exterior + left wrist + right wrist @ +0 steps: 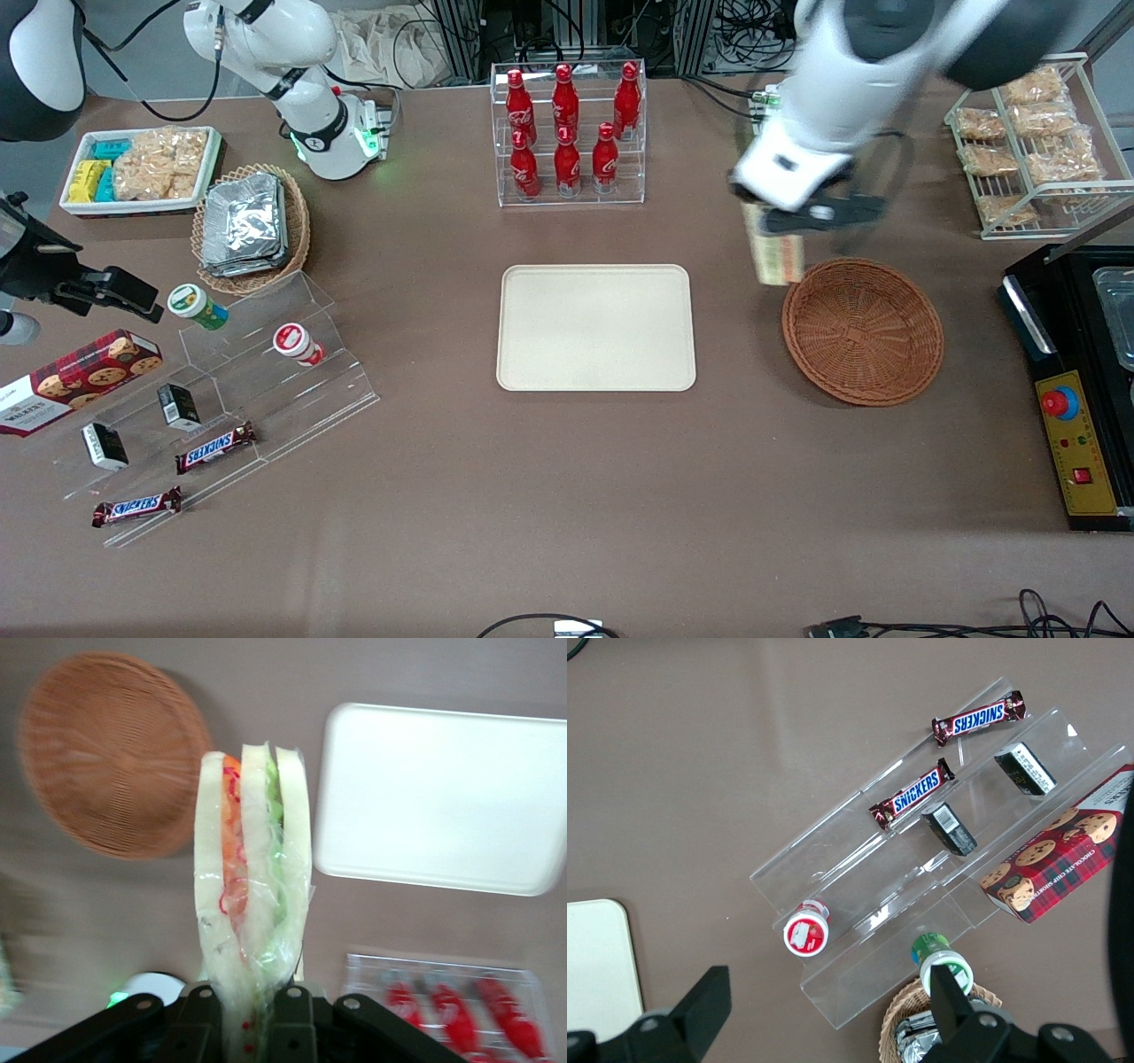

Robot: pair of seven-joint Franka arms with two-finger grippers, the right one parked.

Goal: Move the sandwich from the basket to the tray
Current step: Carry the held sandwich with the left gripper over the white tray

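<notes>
**Sandwich lifted clear, tray not yet reached**

The sandwich [252, 904] hangs pinched at its narrow end between the fingers [292, 1010] of the gripper [784, 226], its striped cut edge pointing away from them, so the filling isn't crushed. It is in the air just beside the rim of the basket [862, 330], which now looks empty. The tray [595, 328] lies bare, somewhat off toward the parked arm's end, likely the next stop.
</notes>
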